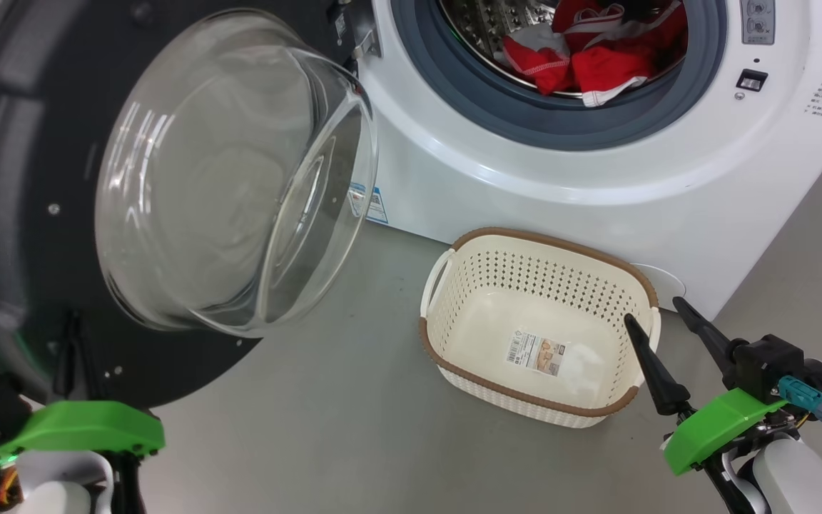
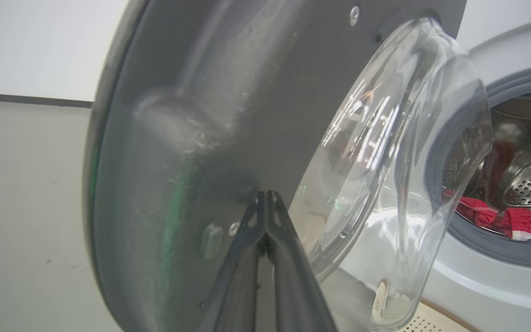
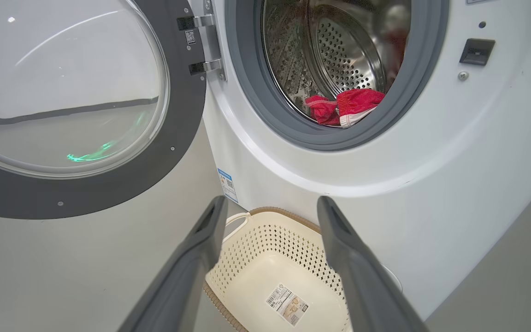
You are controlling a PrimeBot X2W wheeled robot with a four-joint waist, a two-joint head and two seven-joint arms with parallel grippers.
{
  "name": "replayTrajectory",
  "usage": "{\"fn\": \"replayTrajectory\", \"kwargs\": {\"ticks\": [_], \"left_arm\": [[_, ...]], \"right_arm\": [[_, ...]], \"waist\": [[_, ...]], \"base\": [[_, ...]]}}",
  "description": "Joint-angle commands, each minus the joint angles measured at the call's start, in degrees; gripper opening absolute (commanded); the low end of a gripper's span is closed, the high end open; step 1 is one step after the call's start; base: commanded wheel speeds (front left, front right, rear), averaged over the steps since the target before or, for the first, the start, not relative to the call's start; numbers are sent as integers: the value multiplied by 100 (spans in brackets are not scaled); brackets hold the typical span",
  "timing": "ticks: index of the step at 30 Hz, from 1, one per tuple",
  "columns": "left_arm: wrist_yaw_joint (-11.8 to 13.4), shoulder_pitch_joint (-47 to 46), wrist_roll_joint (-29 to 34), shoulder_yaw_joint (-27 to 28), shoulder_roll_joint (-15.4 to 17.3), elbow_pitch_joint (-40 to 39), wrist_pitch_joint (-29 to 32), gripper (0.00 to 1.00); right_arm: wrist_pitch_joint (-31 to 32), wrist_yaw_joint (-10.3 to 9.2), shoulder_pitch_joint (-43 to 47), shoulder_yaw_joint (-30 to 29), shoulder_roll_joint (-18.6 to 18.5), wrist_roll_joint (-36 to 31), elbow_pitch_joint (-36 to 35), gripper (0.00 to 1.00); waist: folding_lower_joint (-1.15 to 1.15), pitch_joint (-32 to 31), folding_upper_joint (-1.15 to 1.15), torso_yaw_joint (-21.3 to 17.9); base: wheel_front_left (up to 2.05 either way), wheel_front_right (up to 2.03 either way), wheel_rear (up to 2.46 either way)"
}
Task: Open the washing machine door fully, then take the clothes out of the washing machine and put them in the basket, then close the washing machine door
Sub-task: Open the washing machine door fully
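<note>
The washing machine door (image 1: 11, 214) stands swung open to the left, its glass bowl (image 1: 225, 178) bulging toward me. My left gripper (image 2: 265, 196) is shut with nothing in it, its tips against the door's dark inner face (image 2: 178, 115). Red clothes (image 1: 604, 64) with white trim lie in the steel drum of the white washing machine (image 1: 525, 178); the right wrist view shows the clothes (image 3: 353, 103) at the drum's front lip. The cream basket (image 1: 525, 285) sits on the floor below the opening, holding no garments. My right gripper (image 1: 652, 310) hangs open just right of it.
Grey floor (image 1: 325, 400) stretches between the open door and the basket. The washer's front corner (image 1: 711, 300) stands close behind my right gripper. A blue label (image 1: 375, 203) sits low on the washer front. A pale wall (image 2: 26, 46) lies beyond the door.
</note>
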Motion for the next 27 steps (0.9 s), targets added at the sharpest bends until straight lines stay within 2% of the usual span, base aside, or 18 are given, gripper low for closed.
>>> {"fn": "replayTrajectory", "kwargs": {"ticks": [1,10,15,20,27], "left_arm": [[-36,-354,-49,404,263,50,-74,0],[-242,-756,-93,798,224,484,-100,0],[-354,-892,69,1101,243,677,-101,0],[-573,-950,315,1254,332,988,-102,0],[-738,-999,561,1477,244,1209,-102,0]], "right_arm": [[-37,28,-91,122,-84,-54,-118,100],[-37,28,-138,163,-187,-71,-140,100],[-37,28,-179,209,-216,-92,-129,100],[-37,28,-150,276,-171,-82,-106,100],[-37,28,-117,325,-125,-46,-71,100]], "waist": [[0,39,0,-11],[0,187,0,-13],[0,225,0,-33],[0,141,0,-87],[0,17,0,-146]], "base": [[0,0,0],[0,0,0],[0,0,0],[0,0,0],[0,0,0]]}}
